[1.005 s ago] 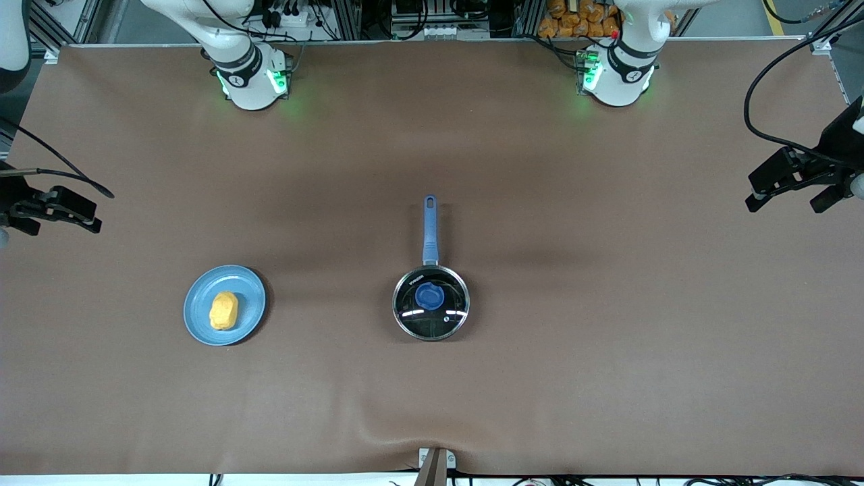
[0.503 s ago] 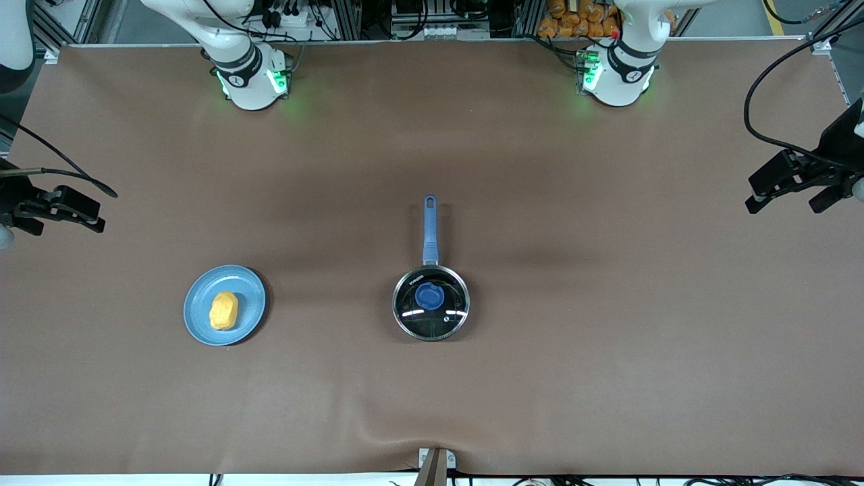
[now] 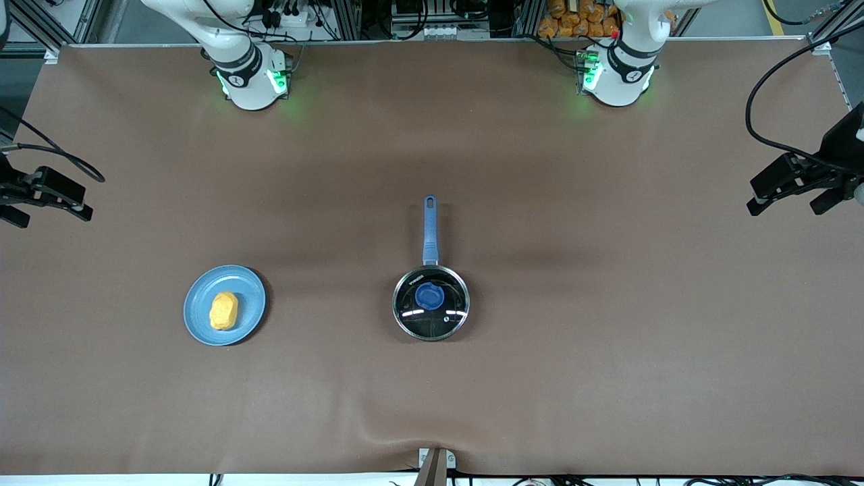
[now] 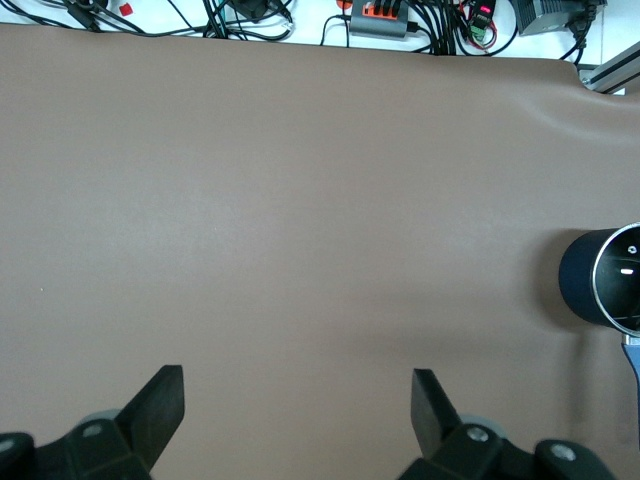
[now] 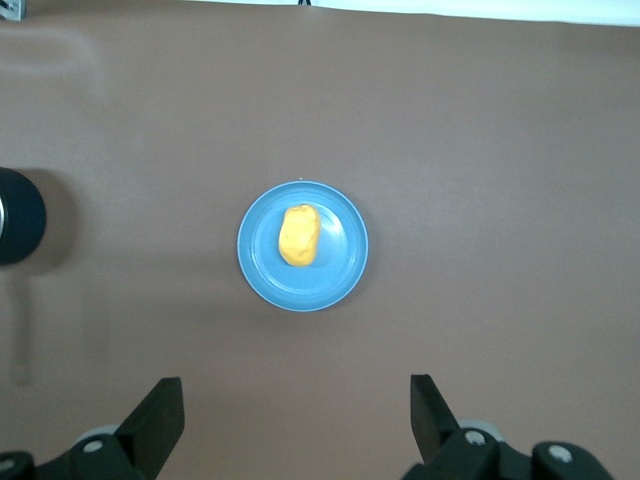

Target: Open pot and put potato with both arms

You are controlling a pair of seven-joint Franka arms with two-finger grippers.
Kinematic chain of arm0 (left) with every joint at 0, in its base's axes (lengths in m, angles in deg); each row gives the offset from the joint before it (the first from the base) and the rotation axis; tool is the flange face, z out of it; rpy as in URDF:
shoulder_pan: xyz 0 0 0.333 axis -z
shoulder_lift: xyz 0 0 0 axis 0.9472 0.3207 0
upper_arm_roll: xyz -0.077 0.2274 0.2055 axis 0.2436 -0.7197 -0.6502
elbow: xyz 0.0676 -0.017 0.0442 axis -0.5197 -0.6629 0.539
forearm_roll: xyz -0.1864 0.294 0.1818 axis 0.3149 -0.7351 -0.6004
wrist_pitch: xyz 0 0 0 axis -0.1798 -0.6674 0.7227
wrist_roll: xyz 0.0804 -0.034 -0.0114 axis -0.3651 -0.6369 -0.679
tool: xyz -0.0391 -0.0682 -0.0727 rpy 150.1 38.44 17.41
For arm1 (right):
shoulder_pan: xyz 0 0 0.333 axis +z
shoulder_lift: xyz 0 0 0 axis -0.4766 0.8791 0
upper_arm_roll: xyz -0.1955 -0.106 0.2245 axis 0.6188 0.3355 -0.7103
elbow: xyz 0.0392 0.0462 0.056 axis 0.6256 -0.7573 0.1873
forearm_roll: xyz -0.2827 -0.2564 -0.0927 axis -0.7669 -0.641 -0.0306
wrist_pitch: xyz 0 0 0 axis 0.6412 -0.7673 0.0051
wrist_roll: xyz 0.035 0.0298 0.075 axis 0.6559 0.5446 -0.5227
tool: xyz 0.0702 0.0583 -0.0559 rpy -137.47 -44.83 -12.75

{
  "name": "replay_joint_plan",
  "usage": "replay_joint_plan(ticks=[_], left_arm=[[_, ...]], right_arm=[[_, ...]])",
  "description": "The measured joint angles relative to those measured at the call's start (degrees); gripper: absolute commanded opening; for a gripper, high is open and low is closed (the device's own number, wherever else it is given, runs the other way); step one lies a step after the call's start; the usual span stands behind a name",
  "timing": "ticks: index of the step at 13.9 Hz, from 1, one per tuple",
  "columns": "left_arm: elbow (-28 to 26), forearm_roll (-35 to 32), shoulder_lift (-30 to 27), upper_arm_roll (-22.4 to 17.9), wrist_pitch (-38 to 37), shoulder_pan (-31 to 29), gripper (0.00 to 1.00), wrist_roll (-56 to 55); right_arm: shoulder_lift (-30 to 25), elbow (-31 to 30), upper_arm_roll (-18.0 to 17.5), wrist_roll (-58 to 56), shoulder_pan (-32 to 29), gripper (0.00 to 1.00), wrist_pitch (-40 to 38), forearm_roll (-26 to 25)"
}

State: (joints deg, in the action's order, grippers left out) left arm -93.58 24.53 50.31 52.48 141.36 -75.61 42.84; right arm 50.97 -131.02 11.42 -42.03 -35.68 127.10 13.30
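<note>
The black pot stands mid-table with its glass lid and blue knob on it, its blue handle pointing toward the robots' bases. It shows at the edge of the left wrist view and of the right wrist view. The yellow-orange potato lies on a light-blue plate toward the right arm's end; it also shows in the right wrist view. My left gripper is open and empty, high over the table's left-arm end. My right gripper is open and empty, high over the right-arm end.
The brown table cover has a small ripple at its front edge. Cables and power strips lie past the table's edge in the left wrist view.
My right gripper has moved a little up and outward at the view's edge. My left gripper has barely shifted. The pot, lid, potato and plate have not moved.
</note>
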Motion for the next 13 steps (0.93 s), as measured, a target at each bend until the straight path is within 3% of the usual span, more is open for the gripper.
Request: replay_joint_plan(ticks=[4,9,13], left_arm=[[-0.4,0.0,0.3,0.0,-0.3,0.0,1.00,0.0],[-0.4,0.0,0.4,0.1,-0.4,0.0,1.00,0.0],[-0.6,0.0,0.5,0.2,-1.2,0.1,1.00,0.0]], right_arm=[[2.8,-2.1,-0.2,2.4,0.1,1.00,3.7,1.3],[9.3,-8.4,-0.4,3.3,0.8,1.00,14.6,1.4],[14.6,-9.2,-0.4,4.2,1.5,1.00,18.1,1.4]])
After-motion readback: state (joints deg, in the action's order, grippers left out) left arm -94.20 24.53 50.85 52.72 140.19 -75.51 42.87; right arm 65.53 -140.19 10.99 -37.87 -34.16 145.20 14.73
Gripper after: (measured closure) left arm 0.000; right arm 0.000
